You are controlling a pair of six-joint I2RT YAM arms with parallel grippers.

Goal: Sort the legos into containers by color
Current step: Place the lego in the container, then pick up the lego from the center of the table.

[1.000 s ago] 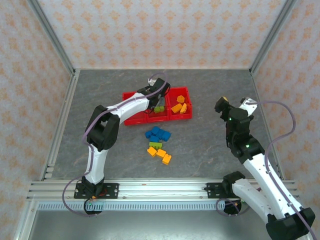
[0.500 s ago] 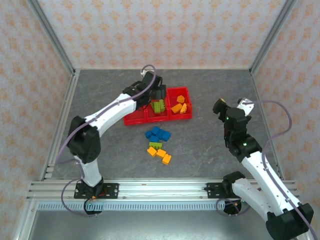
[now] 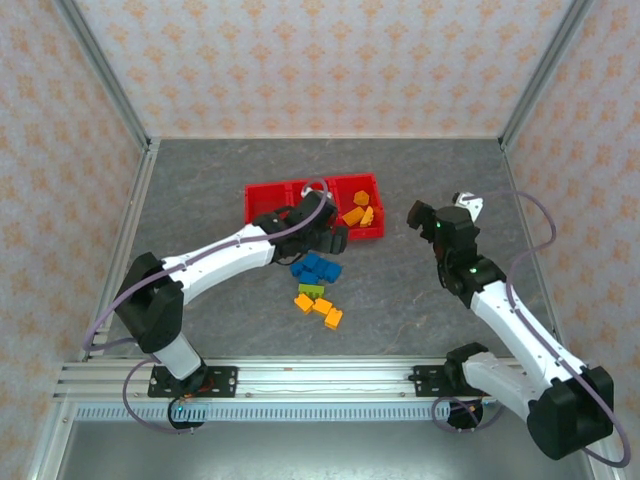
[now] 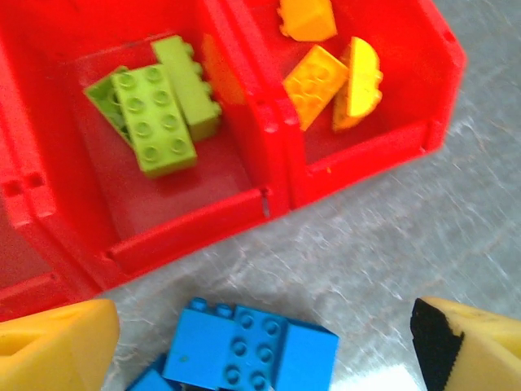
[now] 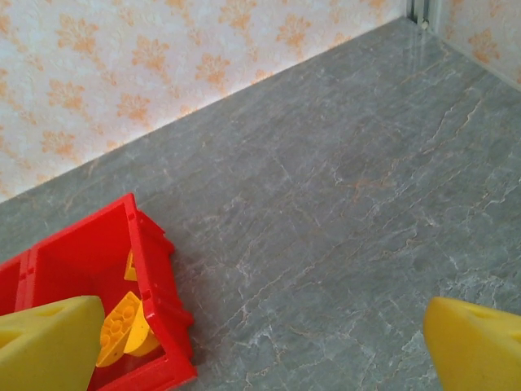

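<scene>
The containers (image 3: 268, 193) are three red bins in a row at mid-table. In the left wrist view, lime green legos (image 4: 159, 118) lie in the middle bin and orange legos (image 4: 330, 77) in the right bin (image 4: 423, 57). My left gripper (image 3: 330, 243) hovers open just in front of the bins, above the blue legos (image 4: 252, 350), nothing between its yellow fingers (image 4: 53, 346). More loose legos lie nearer: blue (image 3: 315, 269), green (image 3: 311, 290), orange (image 3: 322, 307). My right gripper (image 3: 440, 210) stands open and empty right of the bins, over bare floor (image 5: 326, 244).
The grey stone-pattern table is fenced by patterned walls and metal posts (image 3: 545, 70). The right wrist view catches the right bin's corner (image 5: 155, 269) with orange bricks (image 5: 122, 326) inside. Open floor stretches right of the bins and in front of the pile.
My left gripper opened and drew back from the middle bin toward the near side, leaving a green brick inside; it now hangs over the blue bricks. The right arm swung slightly left.
</scene>
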